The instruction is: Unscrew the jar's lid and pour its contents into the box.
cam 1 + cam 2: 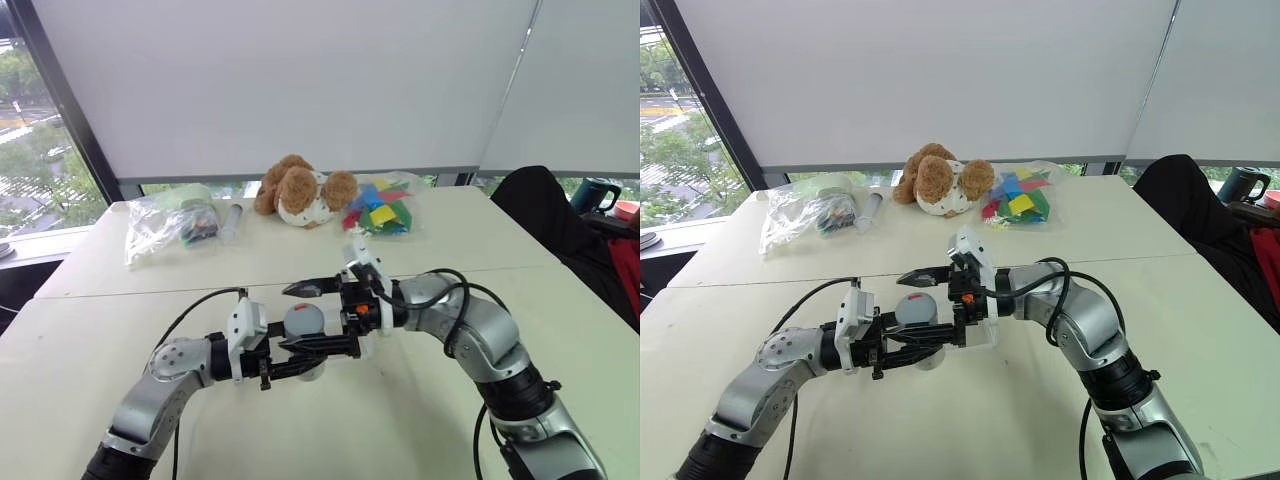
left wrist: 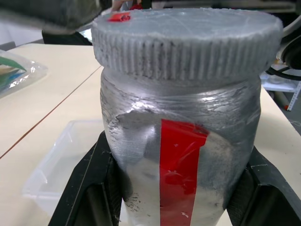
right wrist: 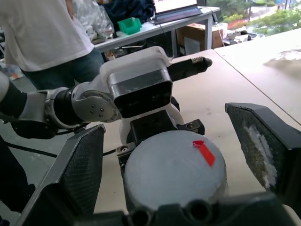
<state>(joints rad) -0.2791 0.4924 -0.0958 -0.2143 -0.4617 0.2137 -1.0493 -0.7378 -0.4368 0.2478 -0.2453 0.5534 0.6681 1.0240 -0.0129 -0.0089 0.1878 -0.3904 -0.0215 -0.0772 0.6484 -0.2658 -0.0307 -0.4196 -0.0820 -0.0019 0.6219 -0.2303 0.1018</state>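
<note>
We are steadying the jar point(image 2: 183, 141) for unscrewing.
Left tool point(image 1: 300, 355) is clamping it upright; right tool point(image 1: 318, 318) is straddling the lid point(image 3: 171, 167), spread apart.

No readable text, label, brand or number anywhere; jar point(image 2: 181, 155) and lid point(image 3: 175, 169) carry only plain red tape marks.

Silvery cylindrical jar with a red vertical stripe point(image 2: 181, 155): held upright above the worktop, ribbed grey round screw lid point(image 2: 188, 40) still on, red mark on top. Shallow clear plastic rectangular box point(image 2: 61, 162): lying on the worktop just to the right.
</note>
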